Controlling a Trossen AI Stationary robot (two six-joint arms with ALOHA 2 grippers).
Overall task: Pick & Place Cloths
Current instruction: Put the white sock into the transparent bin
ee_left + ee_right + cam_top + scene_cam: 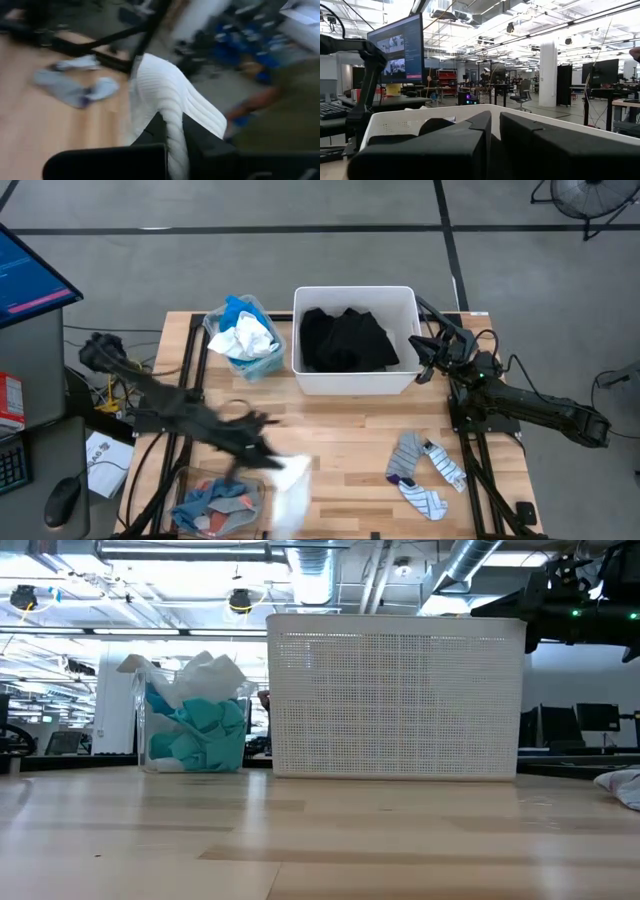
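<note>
My left gripper (268,452) is over the near left part of the table, shut on a white ribbed cloth (292,485), which shows in the left wrist view as the white cloth (165,95). A black garment (345,340) lies in the white tub (355,385). A clear bin (245,340) at the far left holds white, turquoise and blue cloths. Another clear bin (215,502) at the near left holds blue and grey cloths. Grey and striped socks (425,470) lie flat on the table's right. My right gripper (424,358) waits shut at the tub's right wall. My left gripper pinches a bunched fold of the white cloth (176,142) between its two fingers (150,132). The rest of the cloth spreads out beyond the fingertips, slack. Whether its lower end touches the table, I cannot tell.
The white tub (395,695) stands at the table's far middle, with the clear bin (195,730) of teal and white cloths to its left. Bare wood lies between the tub and the socks (75,85). A monitor and keyboard are off the table's left side.
</note>
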